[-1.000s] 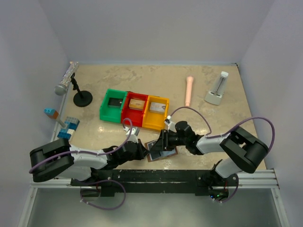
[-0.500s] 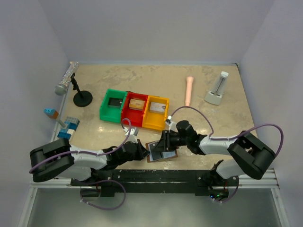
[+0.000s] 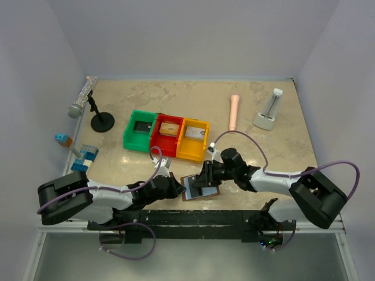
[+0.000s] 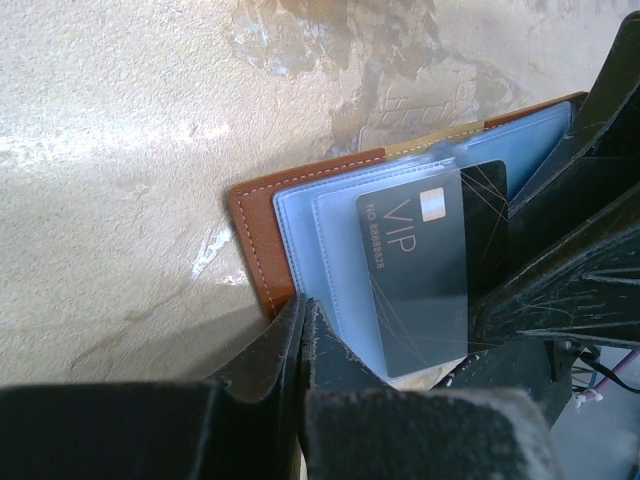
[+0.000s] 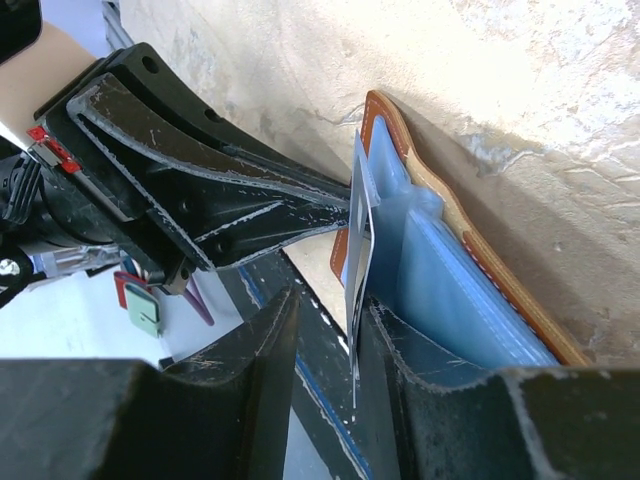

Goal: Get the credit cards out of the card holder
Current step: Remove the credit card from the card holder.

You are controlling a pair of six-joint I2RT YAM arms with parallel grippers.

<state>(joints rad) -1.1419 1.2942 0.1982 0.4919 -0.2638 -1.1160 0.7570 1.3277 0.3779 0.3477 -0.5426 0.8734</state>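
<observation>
As the right gripper narrows its jaws over the last second, the black VIP card sits edge-on between them (gap left, no pinch yet). The left gripper is fully closed at the rim of the card holder, which lies open at the table's near edge. Pull-out looks imminent.

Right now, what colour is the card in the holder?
The card is black, clearest in left wrist view.

Card holder before bins
</observation>
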